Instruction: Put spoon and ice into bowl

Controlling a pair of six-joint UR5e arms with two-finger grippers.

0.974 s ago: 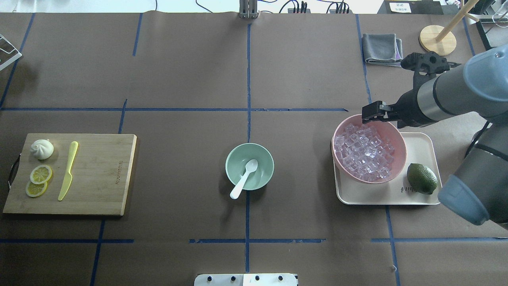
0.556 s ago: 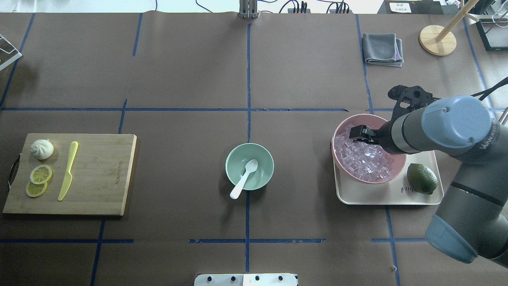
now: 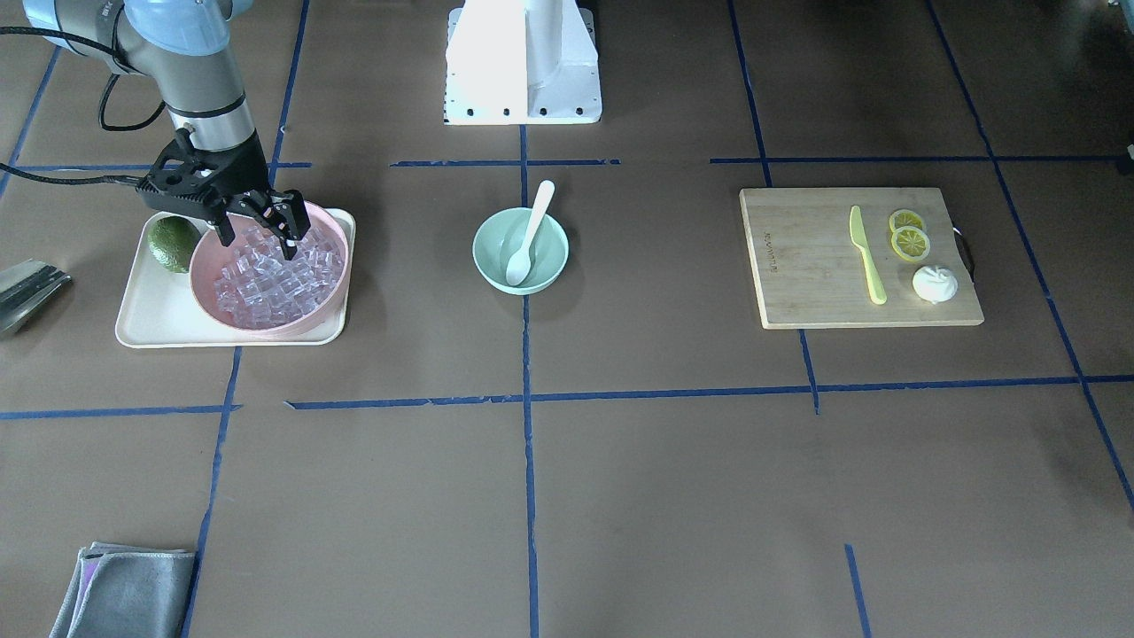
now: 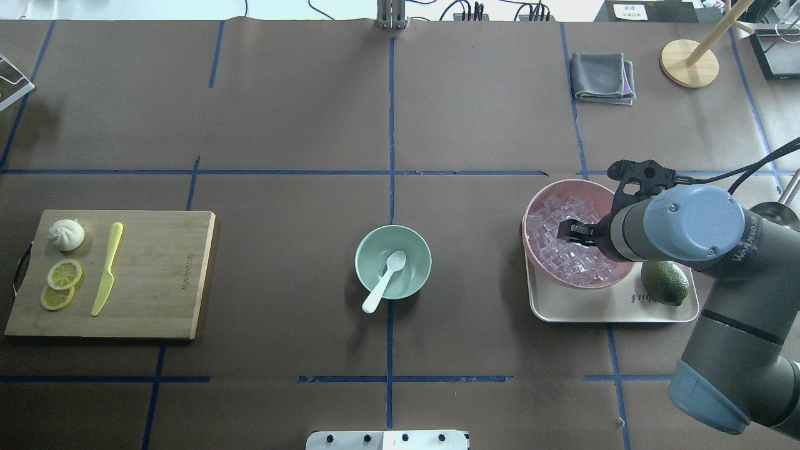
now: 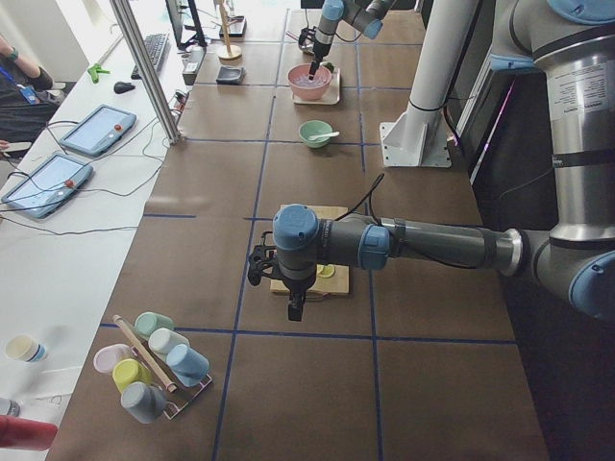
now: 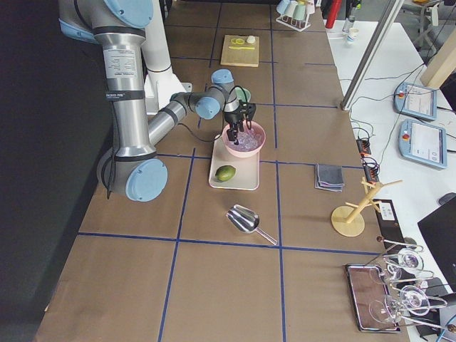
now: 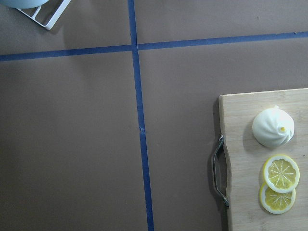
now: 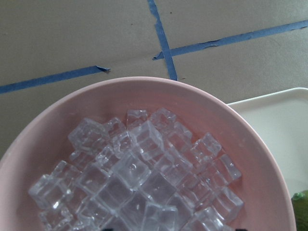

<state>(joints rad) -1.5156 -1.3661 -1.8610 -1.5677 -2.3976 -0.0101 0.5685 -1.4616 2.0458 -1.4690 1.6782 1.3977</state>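
Note:
The white spoon [image 4: 386,272] lies in the mint-green bowl [image 4: 365,250] at the table's middle, its scoop inside and its handle over the near rim; both show in the front view, spoon [image 3: 529,235] and bowl [image 3: 492,255]. Many clear ice cubes [image 4: 550,226] fill the pink bowl [image 4: 565,187]. My right gripper [image 3: 257,235] is open, its fingers spread just over the ice [image 8: 139,168] and pointing down. My left gripper [image 5: 293,309] shows only in the left side view, above the cutting board's end; I cannot tell its state.
The pink bowl stands on a cream tray [image 4: 600,309] beside a lime [image 4: 664,281]. A cutting board [image 4: 156,269] at the left carries a yellow-green knife [image 4: 107,269], a bun and lemon slices. A grey cloth [image 4: 603,76], a wooden stand [image 4: 689,62] and a metal scoop [image 6: 246,219] lie to the right.
My right gripper has moved from the pink bowl's far rim toward the robot and down, to just over the ice. The spoon and mint-green bowl have not moved.

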